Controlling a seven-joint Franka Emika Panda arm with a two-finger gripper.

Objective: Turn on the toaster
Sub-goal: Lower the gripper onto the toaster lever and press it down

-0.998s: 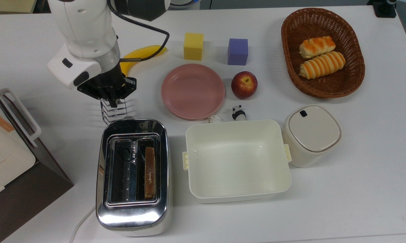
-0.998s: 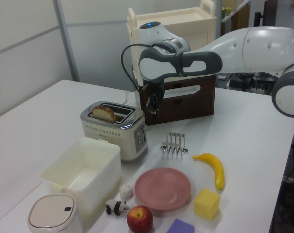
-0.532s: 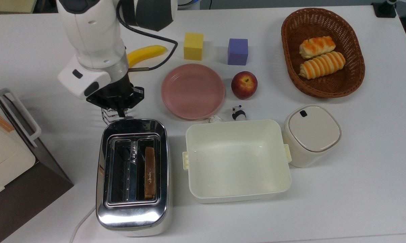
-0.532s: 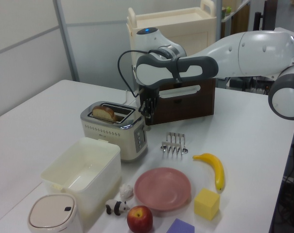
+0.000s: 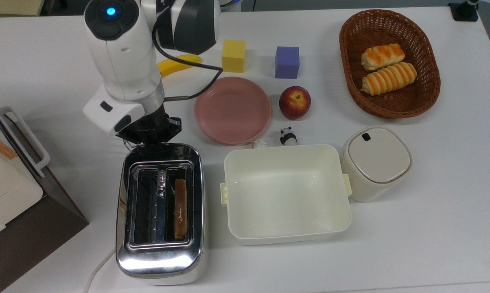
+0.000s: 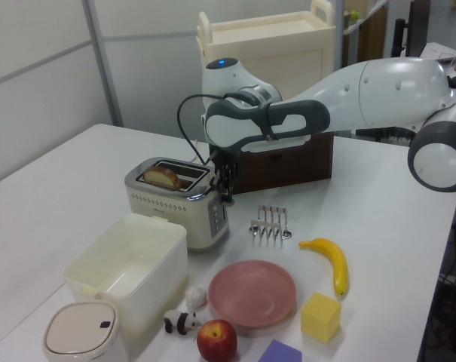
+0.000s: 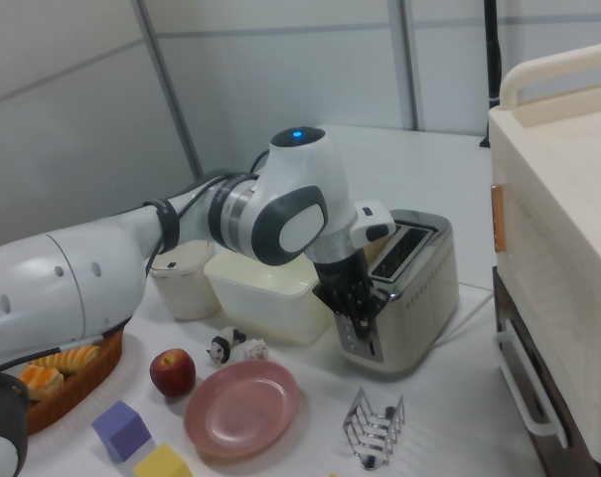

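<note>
The chrome toaster (image 5: 161, 211) stands near the table's front edge in the top view, with a slice of bread (image 5: 180, 207) upright in one slot and a white cord trailing off its near corner. My gripper (image 5: 149, 136) hangs right against the toaster's far end. In the left view the gripper (image 6: 227, 192) points down beside the end face of the toaster (image 6: 179, 200). The right view has the gripper (image 7: 362, 316) low against the control panel end of the toaster (image 7: 404, 288). Its fingers look shut with nothing held.
A small wire rack (image 6: 270, 223) sits just behind the gripper. A pink plate (image 5: 232, 110), a cream tub (image 5: 285, 191), a banana (image 5: 176, 64), an apple (image 5: 294, 101) and a lidded bin (image 5: 376, 162) lie around. A brown cabinet (image 5: 29, 228) stands at the top view's left.
The arm has swung from over the wire rack toward the toaster and dropped lower, so the gripper now stands against the toaster's end. The toaster and bread have not moved.
</note>
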